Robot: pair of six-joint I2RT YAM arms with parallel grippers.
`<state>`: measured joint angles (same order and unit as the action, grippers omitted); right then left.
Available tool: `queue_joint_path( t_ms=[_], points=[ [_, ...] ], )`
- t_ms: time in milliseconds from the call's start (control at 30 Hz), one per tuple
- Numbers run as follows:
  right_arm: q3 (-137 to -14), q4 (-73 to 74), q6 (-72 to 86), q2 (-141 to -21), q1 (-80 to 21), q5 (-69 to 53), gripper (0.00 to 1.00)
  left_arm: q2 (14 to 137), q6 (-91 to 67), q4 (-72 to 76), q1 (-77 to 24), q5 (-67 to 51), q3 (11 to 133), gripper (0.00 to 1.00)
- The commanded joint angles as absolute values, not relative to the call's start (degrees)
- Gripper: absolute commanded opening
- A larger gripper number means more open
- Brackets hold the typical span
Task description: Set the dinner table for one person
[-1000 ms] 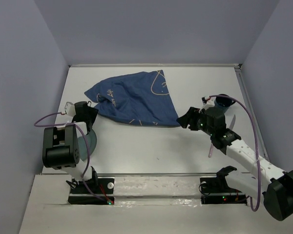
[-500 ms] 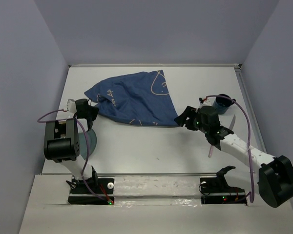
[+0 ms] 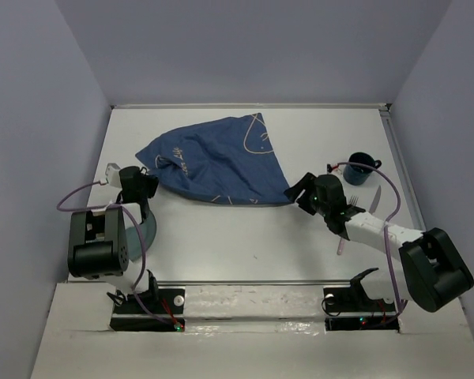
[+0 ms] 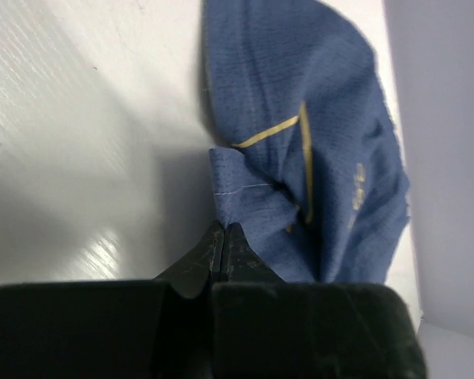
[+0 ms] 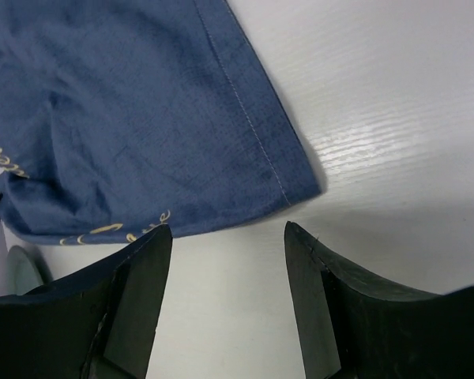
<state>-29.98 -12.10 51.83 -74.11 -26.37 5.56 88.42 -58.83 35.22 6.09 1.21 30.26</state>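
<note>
So, overhead the white table [image 3: 245, 237] spans the view, blue cloth [image 3: 217, 162] crumpled far-centre, cup [image 3: 361, 168] off right, nothing laid yet; left wrist shows the left gripper [image 4: 223, 230] pinching a cloth corner; right wrist shows the right gripper [image 5: 225, 245] wide, facing another corner.

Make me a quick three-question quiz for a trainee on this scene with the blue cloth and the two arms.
1. True or false: the right gripper is shut on the crumpled dark blue cloth with pale line drawings.
2. Which gripper pinches a corner of the cloth? A) the left gripper B) the right gripper C) neither
3. Fill in: in the top view, the small dark blue mug stands on the matte white tabletop to the ____ of the cloth.
Key: 1 false, its jaws stand open, short of the cloth's corner; 2 A; 3 right.
</note>
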Motion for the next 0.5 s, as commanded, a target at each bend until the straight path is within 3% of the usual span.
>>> queue_joint_path(
  t_ms=[0,467],
  points=[
    [-26.8,-18.4,58.4,-73.7,-28.0,9.5,0.64,79.7,-57.9,39.9,4.7,3.2,27.3,0.0],
    [-26.3,-26.0,70.2,-85.2,-30.4,12.0,0.64,71.6,-57.5,40.0,3.6,4.0,22.1,0.0]
  ],
)
